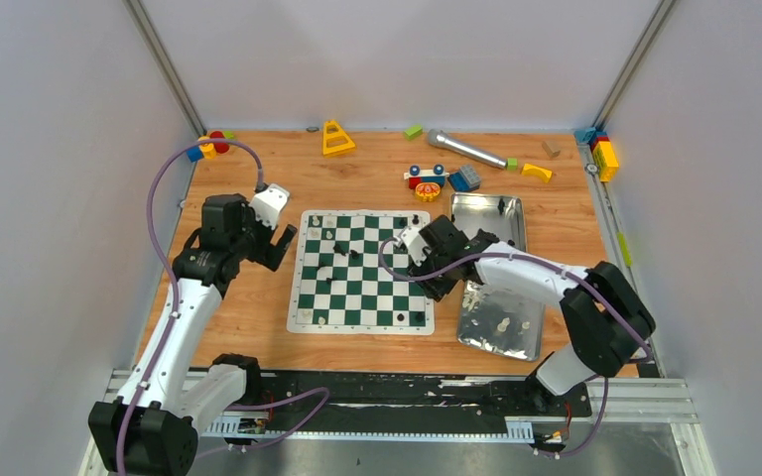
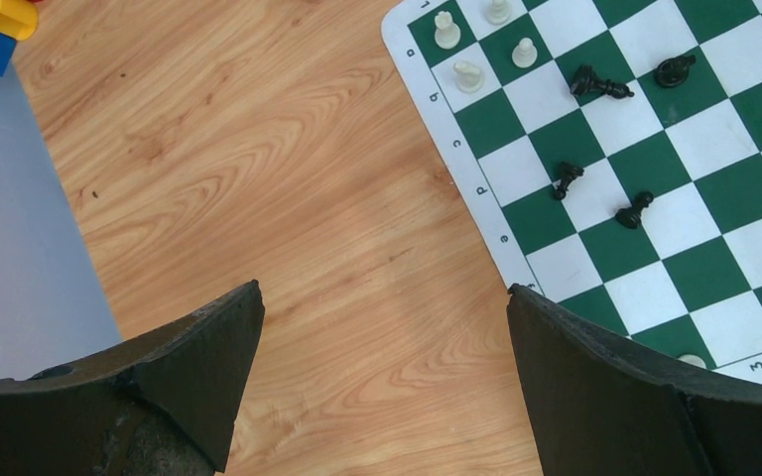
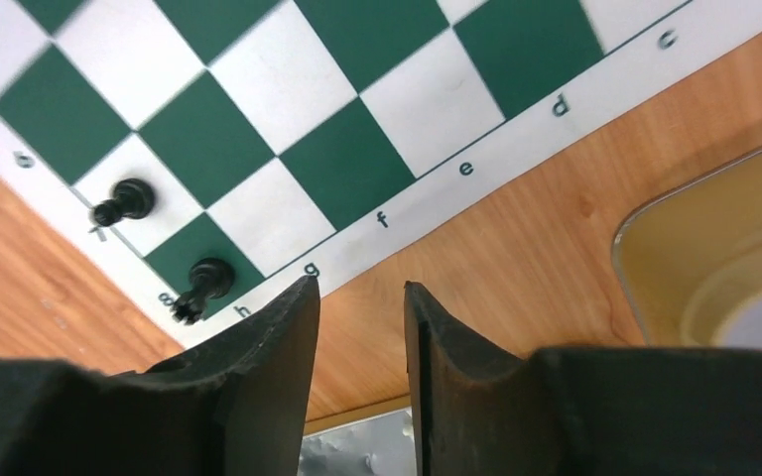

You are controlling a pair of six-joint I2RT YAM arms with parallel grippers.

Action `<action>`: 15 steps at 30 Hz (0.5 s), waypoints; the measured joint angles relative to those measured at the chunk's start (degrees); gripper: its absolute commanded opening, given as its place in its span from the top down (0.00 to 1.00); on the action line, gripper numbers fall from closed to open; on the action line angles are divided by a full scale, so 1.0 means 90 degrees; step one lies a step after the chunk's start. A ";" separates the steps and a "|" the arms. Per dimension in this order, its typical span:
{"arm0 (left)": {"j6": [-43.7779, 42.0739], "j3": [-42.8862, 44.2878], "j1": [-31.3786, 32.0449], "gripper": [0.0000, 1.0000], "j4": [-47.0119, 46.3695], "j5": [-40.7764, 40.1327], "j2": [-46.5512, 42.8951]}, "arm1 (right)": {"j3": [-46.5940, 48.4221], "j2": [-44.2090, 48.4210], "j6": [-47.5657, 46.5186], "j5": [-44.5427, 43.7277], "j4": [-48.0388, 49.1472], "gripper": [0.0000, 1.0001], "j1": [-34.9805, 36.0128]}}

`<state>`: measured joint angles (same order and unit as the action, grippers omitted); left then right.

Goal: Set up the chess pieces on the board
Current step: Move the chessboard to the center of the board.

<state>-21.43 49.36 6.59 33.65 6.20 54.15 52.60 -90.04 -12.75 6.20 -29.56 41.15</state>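
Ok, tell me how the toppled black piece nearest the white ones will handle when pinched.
The black piece looks tiny, so probably light. Its rounded, tapered body may roll or slip when squeezed. Already lying over, it likely tips easily on the board.

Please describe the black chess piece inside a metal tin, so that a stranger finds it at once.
Right of the green-and-white board lie two shiny metal tins. In the far tin, near its far rim, sits one black piece. The near tin shows only cream pieces.
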 measured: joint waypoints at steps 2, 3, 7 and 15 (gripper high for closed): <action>-0.0002 -0.0019 0.0000 0.00 -0.0007 0.0034 0.0000 | 0.0136 0.0250 -0.0087 0.0124 -0.0151 0.54 -0.0005; -0.0005 -0.0032 0.0000 0.00 -0.0007 0.0070 0.0000 | 0.0233 0.0359 -0.0124 0.0189 -0.0182 0.51 -0.0005; -0.0015 -0.0080 0.0000 0.00 -0.0049 0.0274 0.0000 | 0.0782 0.0573 -0.0318 0.0498 -0.0279 0.41 -0.0005; 0.0228 -0.0143 0.0000 0.00 -0.0430 0.0576 0.0017 | 0.2222 -0.0457 -0.0452 0.1139 -0.0357 0.42 -0.0005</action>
<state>-19.38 48.07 6.59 29.78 11.38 54.30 72.60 -94.15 -16.82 16.45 -32.77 41.10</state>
